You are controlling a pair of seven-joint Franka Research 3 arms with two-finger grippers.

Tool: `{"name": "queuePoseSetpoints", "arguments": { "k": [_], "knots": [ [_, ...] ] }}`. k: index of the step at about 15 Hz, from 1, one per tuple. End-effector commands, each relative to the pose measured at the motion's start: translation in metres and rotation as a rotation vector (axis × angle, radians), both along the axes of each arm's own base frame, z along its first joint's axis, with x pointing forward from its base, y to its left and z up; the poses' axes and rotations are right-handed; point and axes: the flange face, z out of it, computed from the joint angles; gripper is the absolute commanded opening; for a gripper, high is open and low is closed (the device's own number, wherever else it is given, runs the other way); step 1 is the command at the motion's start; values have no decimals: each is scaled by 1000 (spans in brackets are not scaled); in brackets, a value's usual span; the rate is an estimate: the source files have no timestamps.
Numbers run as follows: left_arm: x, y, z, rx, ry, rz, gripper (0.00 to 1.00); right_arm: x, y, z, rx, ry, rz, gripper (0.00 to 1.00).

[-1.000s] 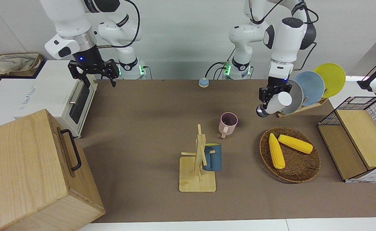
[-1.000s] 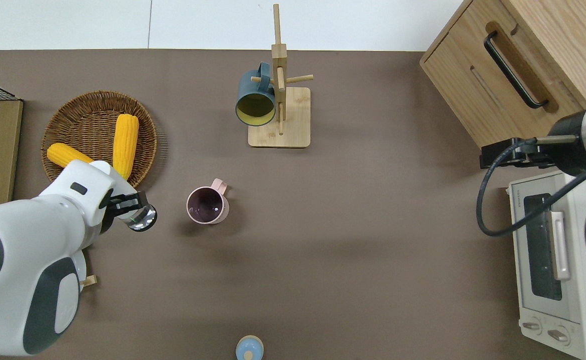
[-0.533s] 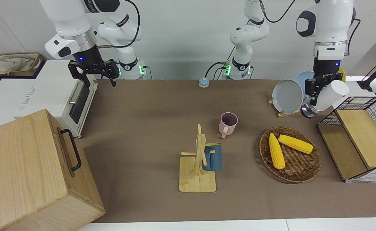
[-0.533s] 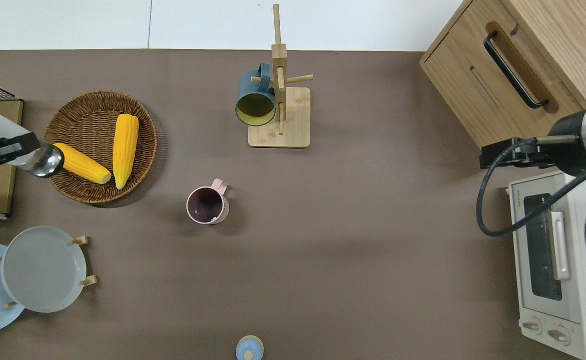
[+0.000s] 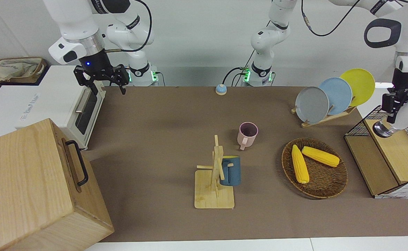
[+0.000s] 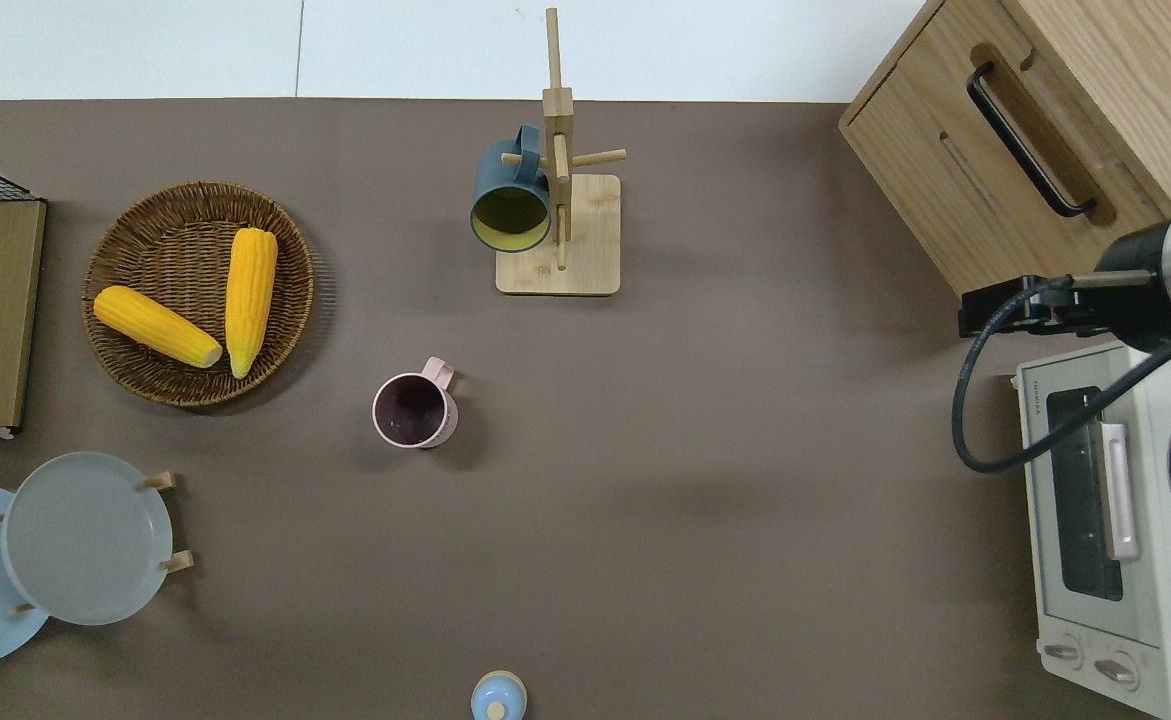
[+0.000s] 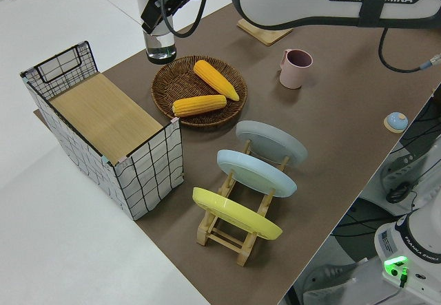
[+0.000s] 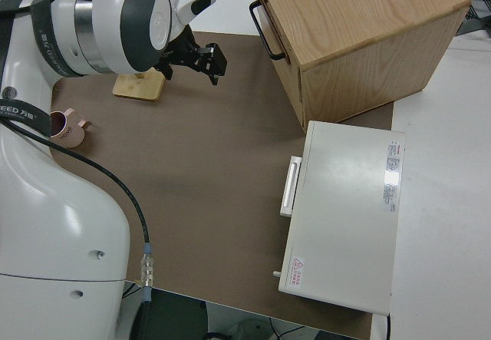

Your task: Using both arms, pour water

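My left gripper (image 5: 393,113) is shut on a white bottle with a shiny metal end (image 5: 407,116) and holds it tilted in the air at the left arm's end of the table, by the wire crate (image 5: 388,157). It is outside the overhead view. In the left side view the gripper (image 7: 160,17) holds the bottle (image 7: 157,40) near the crate and the wicker basket. A pink mug (image 5: 247,134) stands upright mid-table, also in the overhead view (image 6: 413,411). My right gripper (image 5: 101,82) is open, empty and parked.
A wicker basket (image 5: 315,195) holds two corn cobs. A rack with three plates (image 5: 329,99) stands nearer the robots. A mug tree (image 5: 213,174) carries a blue mug (image 5: 231,170). A wooden cabinet (image 5: 33,184), toaster oven (image 5: 50,104) and small blue bell (image 5: 221,90) are there.
My left arm has swung the bottle away from beside the pink mug toward the left arm's end of the table, out of the overhead view. The right arm has not moved.
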Motion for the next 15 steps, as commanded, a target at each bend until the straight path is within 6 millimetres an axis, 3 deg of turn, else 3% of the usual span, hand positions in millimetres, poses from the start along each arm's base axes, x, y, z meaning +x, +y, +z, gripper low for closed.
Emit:
{"name": "queuePoseSetpoints", "arguments": {
  "k": [1,5,10,15],
  "knots": [
    [10,52,1,-13,-47,-64,0,-1,-4,1,11,7,17,990],
    [7,87,-20,-31,-56,-115,0,-1,-4,1,11,7,17,992],
    [-10,147,-45,-14,-119,-183,0,-1,-4,1,11,7,17,990],
    [-18,169,-53,-9,-174,-201,0,-1,-4,1,11,7,17,992]
  ]
}}
